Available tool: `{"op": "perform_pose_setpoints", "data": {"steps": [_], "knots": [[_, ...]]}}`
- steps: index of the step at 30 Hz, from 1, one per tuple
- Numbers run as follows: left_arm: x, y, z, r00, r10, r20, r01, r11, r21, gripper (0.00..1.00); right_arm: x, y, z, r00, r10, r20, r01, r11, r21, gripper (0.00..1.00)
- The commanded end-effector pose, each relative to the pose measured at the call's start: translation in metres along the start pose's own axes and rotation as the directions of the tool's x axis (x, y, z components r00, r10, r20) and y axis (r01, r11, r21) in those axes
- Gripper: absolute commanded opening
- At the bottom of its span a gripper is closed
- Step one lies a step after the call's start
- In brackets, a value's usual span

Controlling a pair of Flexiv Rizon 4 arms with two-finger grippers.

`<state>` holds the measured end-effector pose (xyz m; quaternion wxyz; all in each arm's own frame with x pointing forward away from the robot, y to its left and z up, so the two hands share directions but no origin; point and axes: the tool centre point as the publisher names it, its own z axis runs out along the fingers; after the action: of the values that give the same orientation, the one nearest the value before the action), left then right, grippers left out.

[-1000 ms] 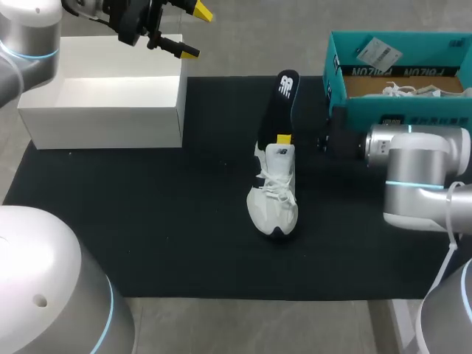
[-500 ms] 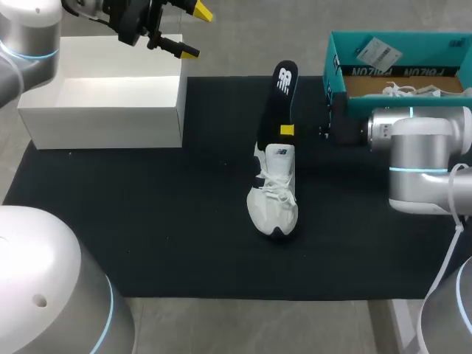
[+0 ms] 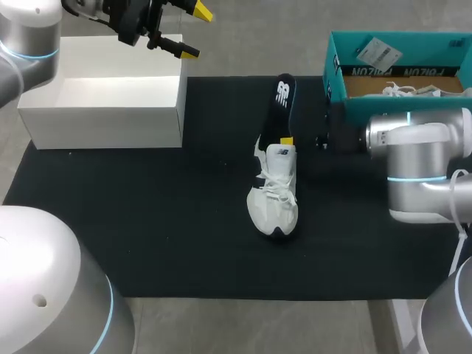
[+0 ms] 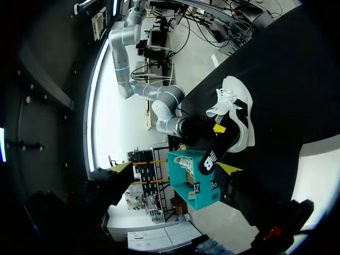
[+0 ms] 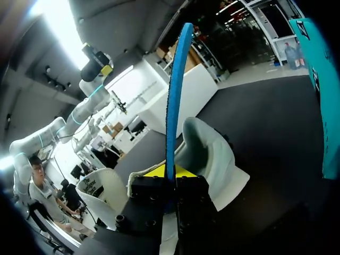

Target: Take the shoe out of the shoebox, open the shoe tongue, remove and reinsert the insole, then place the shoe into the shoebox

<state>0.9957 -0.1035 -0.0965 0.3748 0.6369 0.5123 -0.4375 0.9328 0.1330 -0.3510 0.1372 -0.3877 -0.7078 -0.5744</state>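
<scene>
A white shoe [image 3: 274, 198] lies on the black mat [image 3: 147, 221], toe toward me. A dark insole [image 3: 281, 107] stands up out of its heel opening. My right gripper [image 3: 286, 141] comes in from the right and is shut on the insole's lower part, just above the shoe's collar. In the right wrist view the insole [image 5: 173, 101] shows edge-on, pinched in my right gripper [image 5: 169, 183] over the shoe [image 5: 210, 154]. My left gripper [image 3: 193, 31] hangs open and empty above the white box's far corner. The left wrist view shows the shoe [image 4: 234, 103] and insole [image 4: 211, 155] far ahead of the left gripper [image 4: 175, 168].
A white open box [image 3: 110, 110] stands at the mat's back left. A teal shoebox [image 3: 346, 92] with another white shoe [image 3: 409, 90] inside stands at the back right, close behind my right arm [image 3: 417, 166]. Bare mat lies in front of and left of the shoe.
My right gripper has closed on the insole. The insole rose slightly, came back down and turned more edge-on. The left arm has stayed still.
</scene>
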Motion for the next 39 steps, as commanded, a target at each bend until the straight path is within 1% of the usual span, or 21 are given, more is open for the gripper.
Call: {"op": "perform_pose_setpoints", "data": {"steps": [1,2,4,6,7,11,12,13,14,15,16,17,18,19,20,30,36,39], "knots": [[0.000,0.000,0.000,1.000,0.001,-0.003,-0.001,1.000,0.002,1.00,0.007,-0.009,0.003,1.000,0.018,-0.010,-0.018,1.000,-0.012,0.00],[0.000,0.000,0.000,1.000,0.001,-0.003,-0.001,1.000,0.002,1.00,0.007,-0.009,0.004,0.999,0.030,-0.023,-0.030,0.999,-0.019,0.00],[0.000,0.000,0.000,1.000,0.001,-0.003,-0.001,1.000,0.002,1.00,0.008,-0.007,0.003,0.999,0.027,-0.018,-0.027,0.999,-0.020,0.00],[0.000,0.000,0.000,1.000,0.001,-0.003,-0.001,1.000,0.002,1.00,0.006,0.001,0.001,1.000,0.019,-0.005,-0.020,0.999,-0.033,0.77],[0.000,0.000,0.000,1.000,0.001,-0.003,-0.001,1.000,0.002,1.00,0.004,0.005,-0.001,1.000,0.009,0.001,-0.009,0.999,-0.037,1.00],[0.000,0.000,0.000,1.000,0.001,-0.003,-0.001,1.000,0.002,1.00,-0.004,0.028,-0.006,1.000,-0.020,0.012,0.020,0.999,-0.048,1.00],[0.000,0.000,0.000,1.000,0.001,-0.003,-0.001,1.000,0.002,1.00,-0.006,0.034,-0.007,1.000,-0.027,0.012,0.027,0.998,-0.049,0.98],[0.000,0.000,0.000,1.000,0.001,-0.003,-0.001,1.000,0.002,1.00,-0.007,0.039,-0.008,0.999,-0.037,0.014,0.038,0.998,-0.046,0.91],[0.000,0.000,0.000,1.000,0.001,-0.003,-0.001,1.000,0.002,1.00,-0.009,0.044,-0.008,0.999,-0.042,0.012,0.043,0.998,-0.042,0.82],[0.000,0.000,0.000,1.000,0.001,-0.003,-0.001,1.000,0.002,1.00,-0.010,0.047,-0.008,0.999,-0.043,0.011,0.043,0.998,-0.041,0.71],[0.000,0.000,0.000,1.000,0.001,-0.003,-0.001,1.000,0.002,1.00,-0.011,0.049,-0.008,0.999,-0.041,0.006,0.041,0.999,-0.036,0.62],[0.000,0.000,0.000,1.000,0.001,-0.003,-0.001,1.000,0.002,1.00,-0.012,0.049,-0.008,0.999,-0.038,0.005,0.039,0.999,-0.031,0.50],[0.000,0.000,0.000,1.000,0.001,-0.003,-0.001,1.000,0.002,1.00,-0.012,0.049,-0.007,1.000,-0.030,0.006,0.030,0.999,-0.015,0.40],[0.000,0.000,0.000,1.000,0.001,-0.003,-0.001,1.000,0.002,1.00,-0.012,0.047,-0.005,1.000,-0.028,0.001,0.028,1.000,-0.015,0.14],[0.000,0.000,0.000,1.000,0.001,-0.003,-0.001,1.000,0.002,1.00,-0.011,0.044,-0.004,1.000,-0.022,-0.001,0.022,1.000,-0.010,0.00],[0.000,0.000,0.000,1.000,0.001,-0.003,-0.001,1.000,0.002,1.00,-0.003,0.012,0.006,0.999,0.042,-0.014,-0.041,0.998,0.045,0.00],[0.000,0.000,0.000,1.000,0.001,-0.003,-0.001,1.000,0.002,1.00,0.006,0.000,0.008,0.997,0.067,-0.027,-0.066,0.996,0.055,0.00],[0.000,0.000,0.000,1.000,0.001,-0.003,-0.001,1.000,0.002,1.00,0.009,-0.004,0.010,0.996,0.075,-0.038,-0.073,0.996,0.047,0.00]]}}
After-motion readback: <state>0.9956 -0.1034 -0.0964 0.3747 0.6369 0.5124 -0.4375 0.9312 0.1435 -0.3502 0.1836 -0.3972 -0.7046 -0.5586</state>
